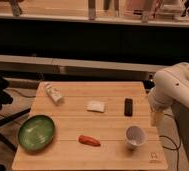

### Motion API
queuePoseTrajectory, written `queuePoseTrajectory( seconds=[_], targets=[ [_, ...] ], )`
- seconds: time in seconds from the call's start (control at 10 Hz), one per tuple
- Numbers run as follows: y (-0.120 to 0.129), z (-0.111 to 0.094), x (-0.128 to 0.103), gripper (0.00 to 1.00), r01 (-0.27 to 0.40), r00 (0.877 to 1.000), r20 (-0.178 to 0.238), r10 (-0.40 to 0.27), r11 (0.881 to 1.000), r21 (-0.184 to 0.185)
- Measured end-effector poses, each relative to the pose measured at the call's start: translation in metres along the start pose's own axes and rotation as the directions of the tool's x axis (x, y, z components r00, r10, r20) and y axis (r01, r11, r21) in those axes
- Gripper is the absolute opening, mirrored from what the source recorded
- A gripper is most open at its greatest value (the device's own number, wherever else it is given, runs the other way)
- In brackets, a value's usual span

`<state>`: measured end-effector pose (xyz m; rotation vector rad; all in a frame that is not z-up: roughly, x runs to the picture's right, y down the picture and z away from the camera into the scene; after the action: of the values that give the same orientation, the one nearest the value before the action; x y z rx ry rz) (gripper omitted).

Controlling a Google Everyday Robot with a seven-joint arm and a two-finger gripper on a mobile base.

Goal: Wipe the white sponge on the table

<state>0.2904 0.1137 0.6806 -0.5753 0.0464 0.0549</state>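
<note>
- While the gripper [156, 119] hangs beside the right edge of the table [73, 152], open or closed I cannot tell, reach left over the black bar [129, 106].
- Descend squarely onto the white sponge [95, 106].

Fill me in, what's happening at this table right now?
Nothing is being handled. The robot's white arm stands at the right edge of the light wooden slatted table, with its gripper hanging beside that edge, touching nothing. The small flat white sponge lies untouched near the table's middle, between a whitish bottle and a small black block.
</note>
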Motion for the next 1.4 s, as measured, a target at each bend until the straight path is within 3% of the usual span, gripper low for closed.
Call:
queuePoseTrajectory(
  seconds=[0.4, 0.7, 1.1, 1.4],
  targets=[
    [-0.006, -0.001, -0.006, 0.8, 0.016, 1.0, -0.004, -0.016, 1.0, 0.006],
    [-0.026, -0.005, -0.049, 0.8, 0.092, 0.996, -0.008, -0.092, 0.996, 0.014],
    [-0.037, -0.006, -0.056, 0.8, 0.132, 0.991, -0.011, -0.132, 0.991, 0.021],
    [-0.047, 0.0, -0.082, 0.8, 0.193, 0.981, -0.01, -0.193, 0.981, 0.016]
  ],
)
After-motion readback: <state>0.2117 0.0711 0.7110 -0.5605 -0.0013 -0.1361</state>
